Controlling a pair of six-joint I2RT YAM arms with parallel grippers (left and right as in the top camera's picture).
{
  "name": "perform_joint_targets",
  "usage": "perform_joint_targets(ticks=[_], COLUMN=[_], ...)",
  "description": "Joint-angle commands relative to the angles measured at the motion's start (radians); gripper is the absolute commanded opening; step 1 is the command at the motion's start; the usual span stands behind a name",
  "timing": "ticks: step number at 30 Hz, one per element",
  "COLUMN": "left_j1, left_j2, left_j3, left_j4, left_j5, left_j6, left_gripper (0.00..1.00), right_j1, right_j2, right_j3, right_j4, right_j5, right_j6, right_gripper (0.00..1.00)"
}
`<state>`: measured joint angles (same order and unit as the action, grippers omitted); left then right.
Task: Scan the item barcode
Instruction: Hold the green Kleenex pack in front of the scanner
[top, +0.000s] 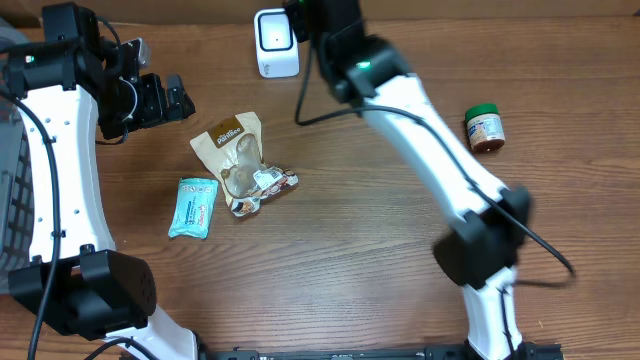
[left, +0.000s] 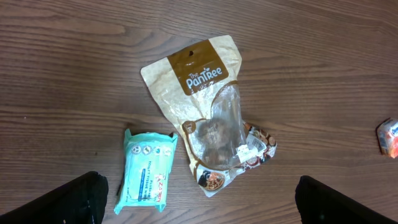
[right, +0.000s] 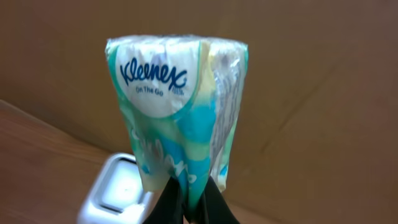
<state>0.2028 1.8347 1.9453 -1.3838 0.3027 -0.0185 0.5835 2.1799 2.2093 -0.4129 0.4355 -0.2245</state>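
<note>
Soft, even light falls from above on the wooden table, bright without harsh shadows; only thin, faint ones lie just beside the snack pouch. White glare streaks its clear window. In the right wrist view the Kleenex pack is sharp and glossy; the scanner and brown backdrop are blurred.

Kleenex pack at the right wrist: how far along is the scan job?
Done: the right gripper has the Kleenex pack lifted, pinched at one end. In hand: held near the white scanner; a read doesn't show. Left: PanTree pouch and teal pack under the open left gripper, plus the jar.
</note>
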Motion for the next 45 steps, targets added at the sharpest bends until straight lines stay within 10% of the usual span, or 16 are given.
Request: perform_joint_targets(ticks=[1,11,40,45], left_j1=[-0.009,-0.009,-0.011,-0.013], left_j2=[-0.024,-0.024,-0.024,-0.024], left_j3=[0.004,0.004,0.004,0.004], left_j4=[0.001,0.0,0.001,0.001], left_j5=[0.001,0.001,0.001,0.001], left_j6=[0.019,0.019,0.019,0.019], left_gripper=[1.0,1.0,1.0,1.0], right_j1=[0.003,0.017,0.055,0.064], right_j2=[0.157,0.389,0.379,0.269], right_j3=[-0.004,-0.004,-0.005,-0.005], right_j4=[0.152,0.398,0.298,0.127], right_j5=[0.117,0.122,0.197,0.095], right_j6=[-0.374,-0.751,-0.744,-0.533], right_gripper=[0.04,0.04,0.04,0.04])
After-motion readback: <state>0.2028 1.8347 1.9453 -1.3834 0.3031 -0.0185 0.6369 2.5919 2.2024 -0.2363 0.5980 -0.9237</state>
